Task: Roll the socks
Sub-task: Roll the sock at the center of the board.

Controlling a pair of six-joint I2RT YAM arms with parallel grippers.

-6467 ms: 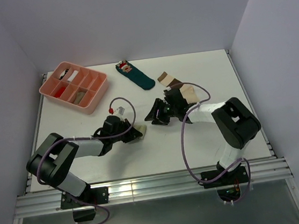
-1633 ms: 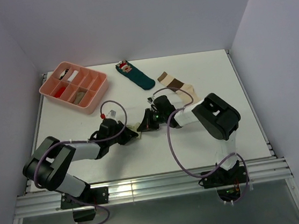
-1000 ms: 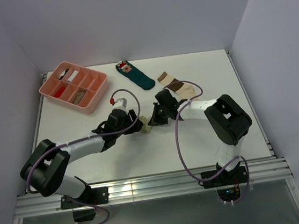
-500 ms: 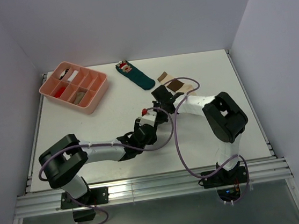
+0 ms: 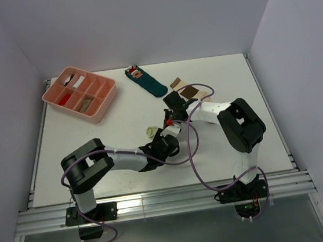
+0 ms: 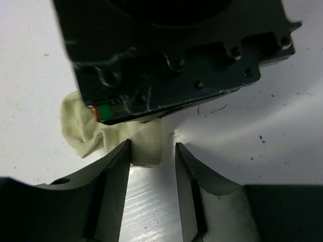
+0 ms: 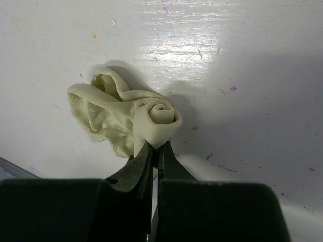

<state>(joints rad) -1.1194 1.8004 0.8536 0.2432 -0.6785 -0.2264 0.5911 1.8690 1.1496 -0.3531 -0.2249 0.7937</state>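
The plain pale sock [image 7: 126,113] lies near the middle of the bench [image 5: 96,163], part-rolled. In the right wrist view it has a tight spiral at its 3 o'clock end and loose folds trailing toward 9 o'clock. The right pincer [image 7: 155,151] is pinched closed on the spiral from 6 o'clock. The left pincer [image 6: 151,147] stands narrowly parted, its fingers flanking a free edge of the fabric without clamping it, close beneath the right arm [image 5: 207,111].

To roll well, I judge the right should hold the core firmly and turn it toward the loose tail. The left should pin that tail flat so the layers wind snugly. The two pincers are crowded, so small, slow moves would avoid a knock.

The banded sock [image 5: 188,93] lies at 1 o'clock of the pale one, partly under the right arm.
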